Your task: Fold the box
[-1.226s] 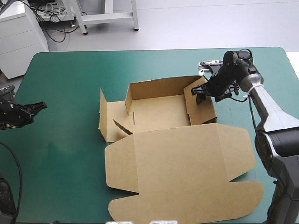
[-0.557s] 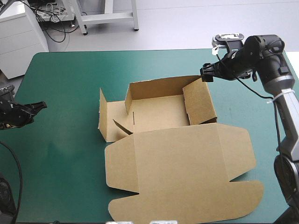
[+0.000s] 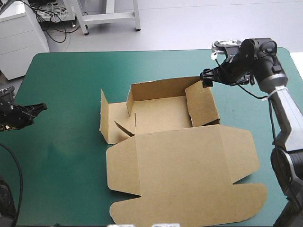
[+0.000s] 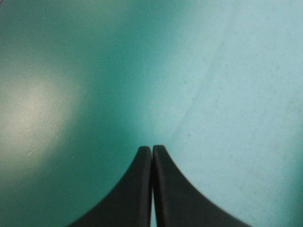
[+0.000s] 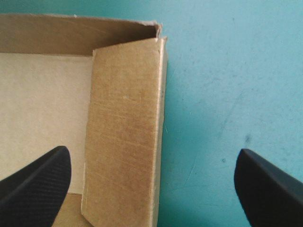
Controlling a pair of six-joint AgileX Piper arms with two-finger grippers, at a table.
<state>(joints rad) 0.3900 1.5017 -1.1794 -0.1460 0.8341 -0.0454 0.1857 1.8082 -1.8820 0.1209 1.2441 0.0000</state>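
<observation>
While the box (image 3: 163, 111) sits mid-table on the teal-green cover (image 3: 66, 80), half formed, its lid (image 3: 184, 175) lies flat toward the near edge, probably kept for last. Raised: far wall (image 3: 161, 87) and right wall (image 5: 125, 132). Upright but untucked: left-side flaps (image 3: 108, 118), likely the next work. Over the far right corner: right gripper (image 3: 206, 80), black fingers (image 5: 33, 184) spread wide, one above the box's inside, one above the cover, apparently placed to straddle the right wall. Near the left table edge: left gripper (image 4: 152, 150), fingers pressed together, empty, seemingly parked clear of the work. Markings: none legible; board plain brown.
</observation>
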